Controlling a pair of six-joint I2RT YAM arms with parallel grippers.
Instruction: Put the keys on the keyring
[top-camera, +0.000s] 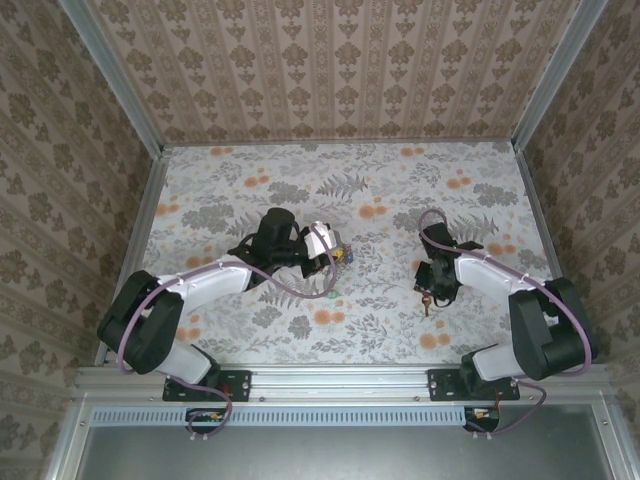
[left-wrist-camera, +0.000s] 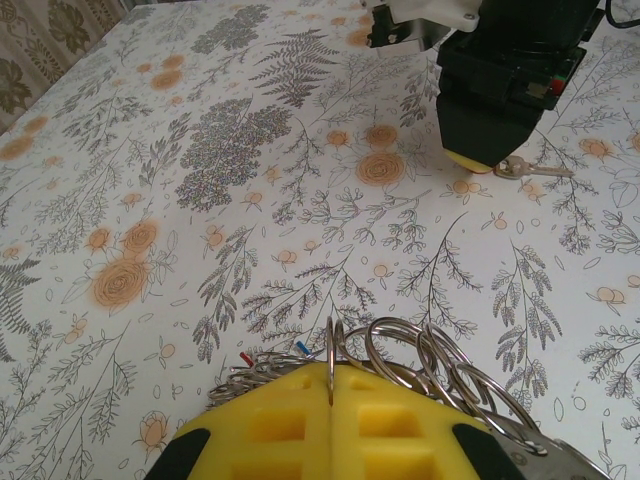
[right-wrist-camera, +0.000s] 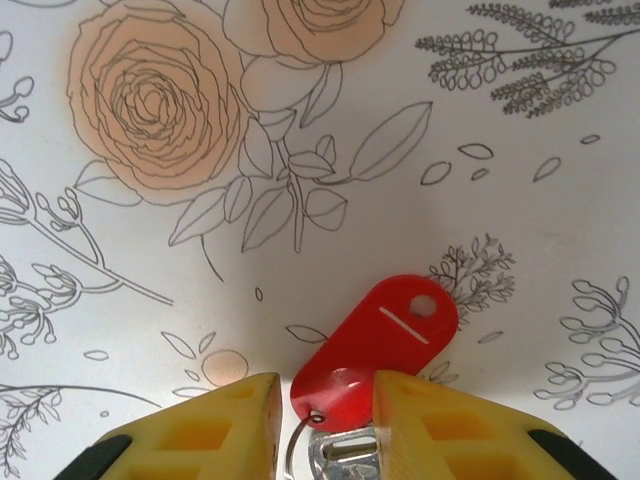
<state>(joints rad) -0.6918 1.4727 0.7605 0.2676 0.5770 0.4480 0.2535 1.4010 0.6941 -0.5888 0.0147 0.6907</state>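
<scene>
No legible text, perhaps from blur

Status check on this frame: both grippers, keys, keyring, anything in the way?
Left gripper shut on the keyring, loops fanned above its pads. Right gripper jaws astride the red-tagged key on the table, grip unconfirmed. Nothing in the way.

Left gripper (left-wrist-camera: 330, 420) jaws together; right gripper (right-wrist-camera: 325, 415) jaws slightly apart, tabletop-low.

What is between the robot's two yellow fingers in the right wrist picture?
In the right wrist view, a red tag sits between the right gripper's yellow fingers, lying on the flowered table. Shiny metal shows just below it.
</scene>
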